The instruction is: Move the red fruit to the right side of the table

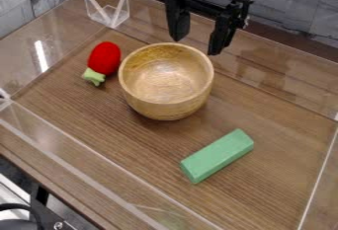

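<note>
1. Surface: table (126, 175), brown wood-grain top, thin plank lines running across it, slight sheen.
2. Borders: low clear wall (27, 140) down the left edge as I look at it; another clear edge on the right.
3. Red fruit (105, 56): on the tabletop, toward the far left corner, near the left edge. Green leafy end points toward the near side.
4. Wooden bowl (165, 81): pale tan, round, upright, just beside the fruit, between it and the right edge. Nothing seen inside.
5. Green block (218, 156): lying flat, set at a slant, nearer the near edge and well apart from the fruit.
6. Claw (199, 44): black, above the far side of the bowl, fingers apart, holding nothing. Arm comes in from the far edge.
7. Clear plastic piece (110, 13): by the far left corner, too see-through to identify.
8. Room: dark cables (24, 212) outside the near left corner, pale surface under them. Rest of room out of view.
</note>
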`<action>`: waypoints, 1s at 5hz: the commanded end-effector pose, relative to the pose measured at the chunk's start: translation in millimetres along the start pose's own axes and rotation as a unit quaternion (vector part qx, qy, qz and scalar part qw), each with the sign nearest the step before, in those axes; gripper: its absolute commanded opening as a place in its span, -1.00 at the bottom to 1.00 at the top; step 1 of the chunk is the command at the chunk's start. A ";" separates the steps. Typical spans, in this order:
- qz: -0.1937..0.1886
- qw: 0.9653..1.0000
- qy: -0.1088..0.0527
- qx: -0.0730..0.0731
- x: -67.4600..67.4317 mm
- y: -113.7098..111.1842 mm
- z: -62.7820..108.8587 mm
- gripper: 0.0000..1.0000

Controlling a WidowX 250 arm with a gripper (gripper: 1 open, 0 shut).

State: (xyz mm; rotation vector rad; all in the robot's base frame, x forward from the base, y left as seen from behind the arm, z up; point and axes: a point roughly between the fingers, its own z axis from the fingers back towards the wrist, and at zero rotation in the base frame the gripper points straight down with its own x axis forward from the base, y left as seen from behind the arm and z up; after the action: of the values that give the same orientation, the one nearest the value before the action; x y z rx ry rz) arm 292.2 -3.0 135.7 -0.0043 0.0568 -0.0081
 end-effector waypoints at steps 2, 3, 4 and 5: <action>0.068 0.998 0.016 -0.006 -11.9 17.0 -4.8 1.00; 0.114 0.993 0.020 -0.009 -17.3 26.2 -6.1 1.00; 0.154 0.988 0.014 -0.012 -18.0 45.1 -7.4 1.00; 0.186 0.982 -0.001 -0.015 -22.3 78.2 -8.6 1.00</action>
State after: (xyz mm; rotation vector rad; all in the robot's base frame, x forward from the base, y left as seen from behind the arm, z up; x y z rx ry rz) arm 267.9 77.4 113.6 -0.0256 0.1076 0.3846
